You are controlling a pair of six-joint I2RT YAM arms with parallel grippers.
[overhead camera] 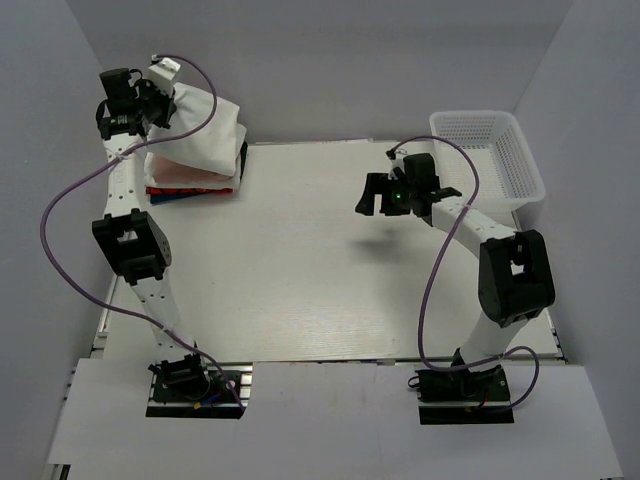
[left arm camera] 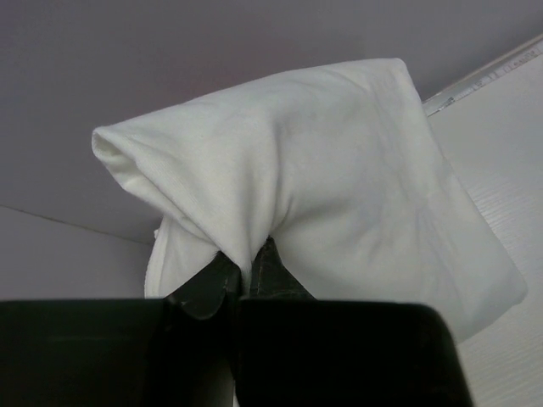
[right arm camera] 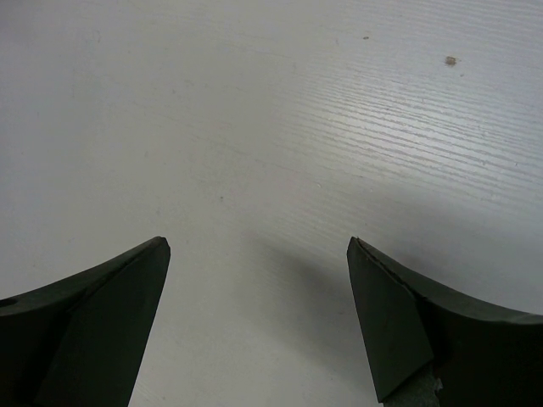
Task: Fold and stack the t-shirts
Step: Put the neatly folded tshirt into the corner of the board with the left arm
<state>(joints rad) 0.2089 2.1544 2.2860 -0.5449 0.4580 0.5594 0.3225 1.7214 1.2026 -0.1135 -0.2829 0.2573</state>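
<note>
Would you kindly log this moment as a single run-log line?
left gripper: shut on white t-shirt, at folded stack | right gripper: open, empty, above table

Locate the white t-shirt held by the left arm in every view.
Top external: white t-shirt upper left, over the folded stack.
Left wrist: centre frame, pinched in the jaws of the left gripper.
Right wrist: not in it.
Shared landmark: the white table, seen in all three.
</note>
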